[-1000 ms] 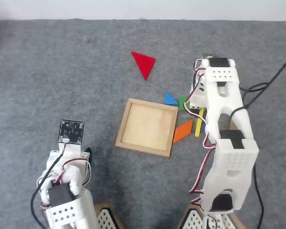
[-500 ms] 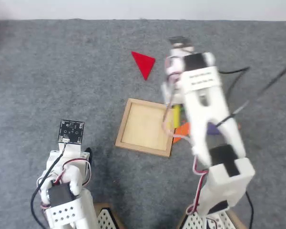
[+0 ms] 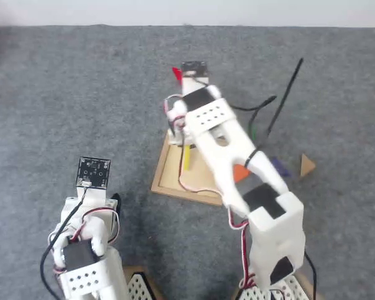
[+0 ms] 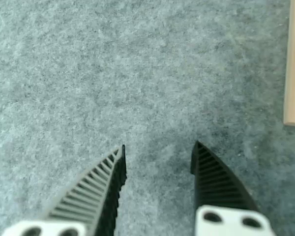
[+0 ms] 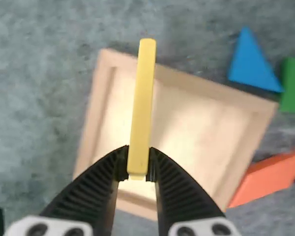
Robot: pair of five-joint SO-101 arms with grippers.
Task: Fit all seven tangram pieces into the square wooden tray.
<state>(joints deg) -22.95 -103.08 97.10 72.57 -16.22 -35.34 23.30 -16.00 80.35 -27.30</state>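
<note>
You've got the yellow piece (image 5: 143,98) pinched on edge in the right tool (image 5: 137,158), its jaws pressed against the two flat faces. It hangs right over the tray (image 5: 91,123), at the middle of the high view. I can't tell from here whether its far end touches the wood or floats just above it. The tray floor shows pale wood all round the strip, so by my count nothing is seated yet. This would be piece one of seven.

Six to go, and they're all out on the grey worktop (image 3: 81,94). The red triangle (image 3: 176,73) peeks out behind your arm, above the tray in the high view. The blue triangle (image 5: 248,61) and the green piece (image 5: 292,83) sit just outside one tray corner. The orange piece (image 5: 270,172) lies just beside the tray's side wall. Right of centre in the high view, the purple piece (image 3: 279,165) and a tan triangle (image 3: 307,165) lie apart from the tray.

Your left tool (image 4: 157,157) is spread and holds nothing, over the grey worktop at the lower left of the high view.
</note>
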